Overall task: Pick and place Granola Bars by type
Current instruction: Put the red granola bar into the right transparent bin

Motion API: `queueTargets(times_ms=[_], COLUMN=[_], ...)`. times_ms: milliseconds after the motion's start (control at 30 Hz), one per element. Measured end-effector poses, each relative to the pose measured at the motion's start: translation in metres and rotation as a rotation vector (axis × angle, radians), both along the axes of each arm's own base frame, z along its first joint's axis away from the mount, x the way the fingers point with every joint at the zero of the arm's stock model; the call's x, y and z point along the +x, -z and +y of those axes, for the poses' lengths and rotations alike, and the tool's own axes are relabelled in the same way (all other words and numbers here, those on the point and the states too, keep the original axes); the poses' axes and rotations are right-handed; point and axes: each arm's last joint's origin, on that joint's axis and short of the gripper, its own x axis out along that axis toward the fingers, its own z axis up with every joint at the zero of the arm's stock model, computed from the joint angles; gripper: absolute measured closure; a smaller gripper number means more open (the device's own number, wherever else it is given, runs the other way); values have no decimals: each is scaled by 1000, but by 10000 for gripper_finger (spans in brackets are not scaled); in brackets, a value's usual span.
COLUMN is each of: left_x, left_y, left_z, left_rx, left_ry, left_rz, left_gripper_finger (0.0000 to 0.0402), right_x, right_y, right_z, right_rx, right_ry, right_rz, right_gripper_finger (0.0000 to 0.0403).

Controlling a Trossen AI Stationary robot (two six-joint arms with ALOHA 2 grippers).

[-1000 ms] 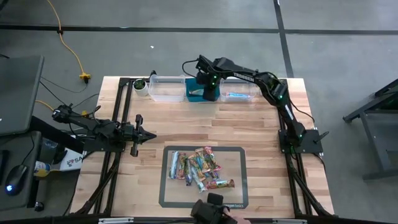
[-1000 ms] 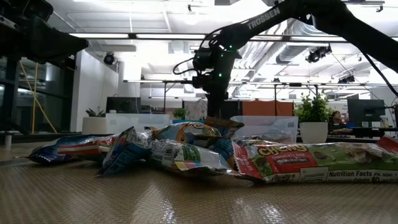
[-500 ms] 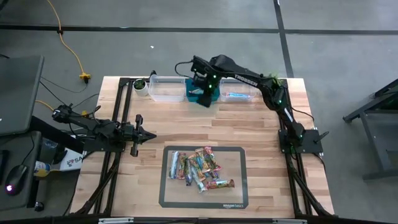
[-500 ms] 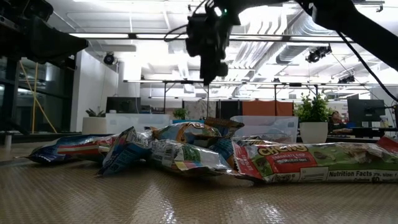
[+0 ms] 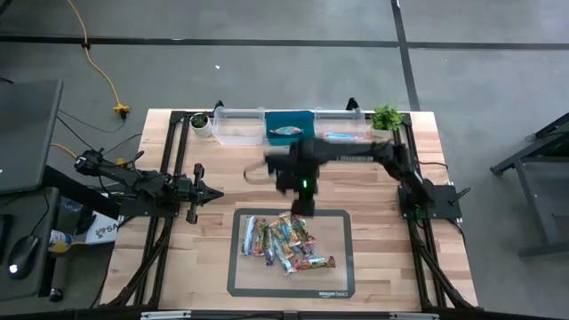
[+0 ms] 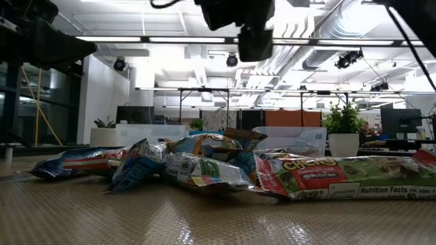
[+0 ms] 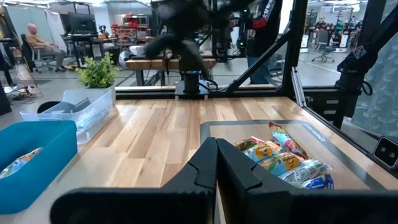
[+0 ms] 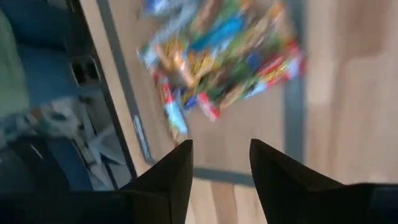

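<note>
Right pincer [image 8: 219, 163] parted, empty, above granola bars [image 5: 286, 241] – left pincer [image 7: 216, 163] closed, left table edge.

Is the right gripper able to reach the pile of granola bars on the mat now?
Probably yes. The right gripper hangs open and empty just above the mat's far edge, and nothing lies between it and the granola bars. The left gripper waits shut, off to the side.

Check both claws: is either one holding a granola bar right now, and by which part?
Nothing is held. The right claw is open and empty above the pile of granola bars; the left claw is shut on nothing, parked at the table's left.
</note>
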Motion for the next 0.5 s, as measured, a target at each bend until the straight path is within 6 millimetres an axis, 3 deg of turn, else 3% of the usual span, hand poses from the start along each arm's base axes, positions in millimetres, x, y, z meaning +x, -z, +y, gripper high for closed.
queueTargets(times_ms=[200,367,500], left_x=[0,0,0], left_y=[0,0,0], left_z=[0,0,0], left_rx=[0,0,0], left_ry=[0,0,0], left_rz=[0,0,0], left_gripper_finger=[400,400,400], right_x=[-11,-21,-26], right_y=[34,70,86], right_z=[63,92,119], right_rx=[-209,-316,-316], right_ry=[60,201,163], right_rz=[191,283,248], right_gripper_finger=[258,258,258])
